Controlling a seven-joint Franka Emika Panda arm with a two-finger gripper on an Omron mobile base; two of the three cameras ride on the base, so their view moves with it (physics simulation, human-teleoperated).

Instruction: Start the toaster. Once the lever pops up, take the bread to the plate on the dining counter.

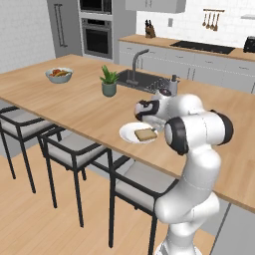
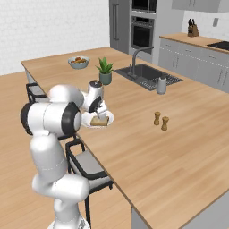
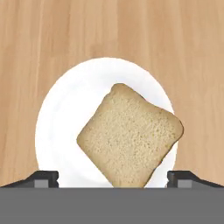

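- The squarish slice of light tan toast with a darker brown crust [image 3: 130, 138] lay flat on the small round plain white plate [image 3: 65, 113], turned cornerwise, one edge reaching the plate's rim.
- That plate sat on the long light-wood tabletop [image 1: 74, 107] of the island, close to its near edge, above the black-framed stools with grey seats [image 1: 74, 149].
- The white arm's two-finger tool [image 3: 113, 179] hung just over the plate, pointing down at it; its two dark fingertips [image 3: 43, 178] stood wide apart, one on each side of the toast, gripping nothing.
- From the left base view, the toast [image 1: 145, 134] showed on the plate [image 1: 129, 132] just in front of the tool [image 1: 149, 124].
- From the right base view, the toast [image 2: 99, 120] lay directly under the tool [image 2: 100, 112].
- Farther along the tabletop stood a small green plant in a grey pot [image 1: 109, 82] and a grey bowl of colourful fruit [image 1: 59, 74], both well apart from the plate.
- A dark sink with a grey faucet [image 1: 137, 62] was set into the tabletop beyond the plant.
- Two small brown wooden shakers [image 2: 161, 120] stood together, well to one side of the plate.
- A black boxy toaster [image 1: 249, 44] sat on the far worktop by the wall.
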